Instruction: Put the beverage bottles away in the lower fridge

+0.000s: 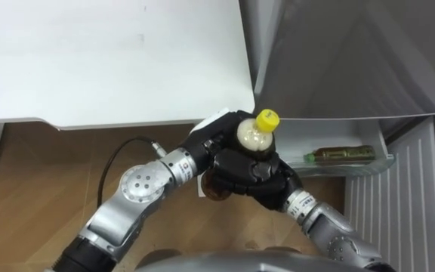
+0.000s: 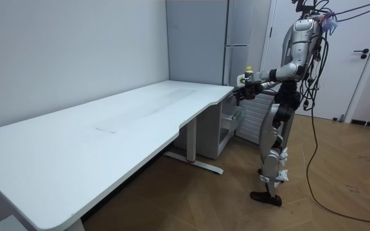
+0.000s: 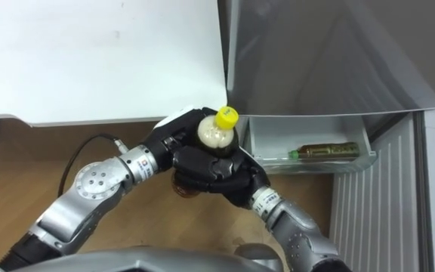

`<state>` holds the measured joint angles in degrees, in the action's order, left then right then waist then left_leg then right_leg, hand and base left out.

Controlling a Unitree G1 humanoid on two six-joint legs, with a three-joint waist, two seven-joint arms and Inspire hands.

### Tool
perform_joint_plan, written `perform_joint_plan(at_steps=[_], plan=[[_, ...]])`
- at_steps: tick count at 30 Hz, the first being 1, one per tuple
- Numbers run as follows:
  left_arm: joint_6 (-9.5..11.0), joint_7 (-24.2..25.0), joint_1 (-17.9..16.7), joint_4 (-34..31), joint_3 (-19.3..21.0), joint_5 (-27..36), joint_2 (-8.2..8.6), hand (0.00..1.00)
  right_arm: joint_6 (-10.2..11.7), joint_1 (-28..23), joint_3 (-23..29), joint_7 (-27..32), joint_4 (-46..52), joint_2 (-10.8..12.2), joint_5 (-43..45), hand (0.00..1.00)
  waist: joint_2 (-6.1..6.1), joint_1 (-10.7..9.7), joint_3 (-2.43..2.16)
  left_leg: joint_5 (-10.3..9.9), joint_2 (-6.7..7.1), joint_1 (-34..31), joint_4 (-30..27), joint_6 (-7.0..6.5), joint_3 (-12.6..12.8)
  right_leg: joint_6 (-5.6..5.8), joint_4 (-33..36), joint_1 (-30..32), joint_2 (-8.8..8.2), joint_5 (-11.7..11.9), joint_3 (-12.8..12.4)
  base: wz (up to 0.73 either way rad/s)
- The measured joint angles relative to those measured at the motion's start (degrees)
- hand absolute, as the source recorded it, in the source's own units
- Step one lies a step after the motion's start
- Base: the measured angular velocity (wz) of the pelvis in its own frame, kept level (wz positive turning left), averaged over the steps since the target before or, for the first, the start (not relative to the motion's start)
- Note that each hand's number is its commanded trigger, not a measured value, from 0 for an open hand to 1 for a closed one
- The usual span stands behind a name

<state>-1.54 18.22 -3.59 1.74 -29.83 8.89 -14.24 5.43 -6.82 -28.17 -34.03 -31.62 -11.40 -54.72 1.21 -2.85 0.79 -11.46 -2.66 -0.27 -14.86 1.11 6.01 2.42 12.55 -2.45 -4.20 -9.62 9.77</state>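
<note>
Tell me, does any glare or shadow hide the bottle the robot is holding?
Left eye view: no; light is even, the bottle is well lit, its lower part covered by the left hand and right hand, not by shadow. Right eye view: the grey fridge front carries soft pale reflections. Room view: the white table is bright, shade lying beneath it.

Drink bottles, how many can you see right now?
2. A yellow-capped bottle stands upright, held by the left hand; a green-capped bottle lies in the open fridge drawer. More may be hidden inside.
</note>
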Motion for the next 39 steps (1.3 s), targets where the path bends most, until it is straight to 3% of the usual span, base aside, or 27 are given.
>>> perform_joint_plan(at_steps=[10, 23, 30, 34, 39], plan=[[-0.6, -1.8, 0.0, 0.0, -0.7, 0.1, 0.29, 1.0, 0.1, 0.2, -1.9, -0.1, -2.2, 0.1, -6.9, 0.0, 0.02, 0.1, 0.0, 0.0, 0.0, -0.1, 0.1, 0.01, 0.0, 0.0, -0.1, 0.2, 0.0, 0.0, 0.2, 0.0], [-0.6, -1.9, 0.0, -0.2, -0.3, 0.1, 0.35, 1.0, 0.2, 0.0, -1.9, -0.5, -2.8, 0.2, -8.7, 0.0, 0.27, 0.2, -0.01, 0.0, -0.03, -0.3, -0.1, 0.02, -0.1, 0.0, 0.0, 0.2, 0.0, 0.0, 0.4, 0.0], [-0.5, -1.8, 0.0, -1.6, 1.9, 0.1, 0.36, 1.0, -1.8, -1.5, -0.6, -3.3, -3.9, -0.1, -9.1, 0.0, 0.64, 0.3, 0.18, -0.2, -0.06, -0.1, -0.6, 0.07, -0.5, 0.0, -0.1, -0.5, 0.02, 0.0, 0.7, 0.02], [1.0, -2.2, 0.1, -3.0, 3.0, 0.2, 0.41, 1.0, -3.8, -2.5, -1.0, -5.2, -3.9, -0.2, -8.6, 0.0, 0.63, 0.5, 0.2, -0.2, -0.06, 0.0, -0.6, 0.07, -0.5, 0.0, -0.1, -0.6, 0.03, 0.0, 0.7, 0.0], [1.2, -2.9, 0.1, -3.0, 3.0, 0.2, 0.45, 1.0, -4.3, -2.5, -1.0, -5.9, -3.8, -0.2, -8.4, 0.0, 0.64, 0.5, 0.21, -0.2, -0.06, 0.0, -0.5, 0.07, -0.5, -0.01, -0.1, -0.6, 0.03, 0.0, 0.7, 0.0]])
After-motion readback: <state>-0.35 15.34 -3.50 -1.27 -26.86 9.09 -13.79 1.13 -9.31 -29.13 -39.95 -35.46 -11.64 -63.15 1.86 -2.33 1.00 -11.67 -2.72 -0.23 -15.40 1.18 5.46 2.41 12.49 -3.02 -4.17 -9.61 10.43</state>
